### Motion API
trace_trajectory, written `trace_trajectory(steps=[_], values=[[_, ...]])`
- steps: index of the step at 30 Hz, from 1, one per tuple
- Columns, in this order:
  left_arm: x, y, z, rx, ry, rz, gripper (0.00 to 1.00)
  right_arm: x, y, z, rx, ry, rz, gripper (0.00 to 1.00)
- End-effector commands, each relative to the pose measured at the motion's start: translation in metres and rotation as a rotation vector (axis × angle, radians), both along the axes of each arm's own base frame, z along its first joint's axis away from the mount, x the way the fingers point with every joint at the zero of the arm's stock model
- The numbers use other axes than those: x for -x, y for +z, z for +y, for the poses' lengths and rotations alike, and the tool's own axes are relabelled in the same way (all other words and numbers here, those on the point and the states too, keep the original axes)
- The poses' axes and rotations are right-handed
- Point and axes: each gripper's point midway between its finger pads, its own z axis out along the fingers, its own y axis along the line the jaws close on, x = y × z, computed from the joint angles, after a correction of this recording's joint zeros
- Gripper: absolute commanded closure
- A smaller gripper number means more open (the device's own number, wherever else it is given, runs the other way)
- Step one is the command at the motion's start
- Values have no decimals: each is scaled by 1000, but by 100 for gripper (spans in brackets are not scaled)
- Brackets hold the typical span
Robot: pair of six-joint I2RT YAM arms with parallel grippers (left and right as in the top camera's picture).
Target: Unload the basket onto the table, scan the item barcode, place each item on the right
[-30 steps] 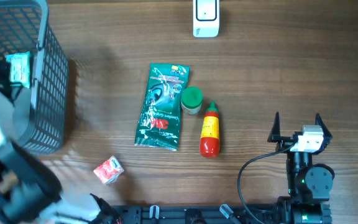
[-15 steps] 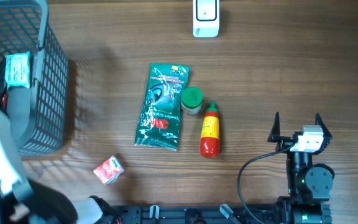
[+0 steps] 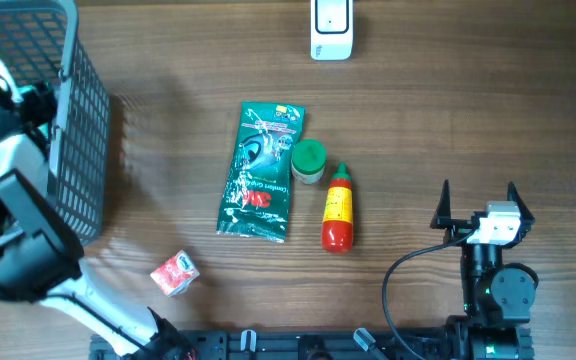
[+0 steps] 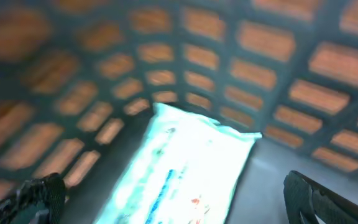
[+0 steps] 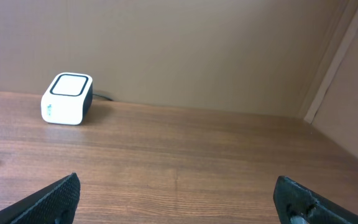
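Glossy pale-teal flat pouch (image 4: 185,168) lies inside grey square-mesh basket (image 4: 260,62) | left gripper (image 4: 176,193) above it, fingers spread wide | right gripper (image 3: 478,195) fingers spread, empty | rounded white scanner (image 3: 330,28) on wood-grain table (image 3: 468,100)

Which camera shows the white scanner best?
The right wrist view: the whole scanner shows, sharp and unobstructed. Overhead crops it at the top edge. The left wrist view shows only blurred basket mesh and a packet.
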Motion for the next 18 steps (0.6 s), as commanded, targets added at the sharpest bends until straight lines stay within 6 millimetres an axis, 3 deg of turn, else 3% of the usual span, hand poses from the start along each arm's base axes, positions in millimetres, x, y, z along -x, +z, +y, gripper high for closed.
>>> trace_trajectory(steps=[1, 11, 18], values=[[-13, -29, -9, -63, -121, 47, 0, 0, 1, 3, 12, 15, -6, 0], [0, -62, 13, -8, -55, 46, 0, 0, 1, 3, 12, 15, -6, 0], [0, -80, 4, 112, -123, 11, 0, 0, 1, 3, 12, 15, -6, 0]])
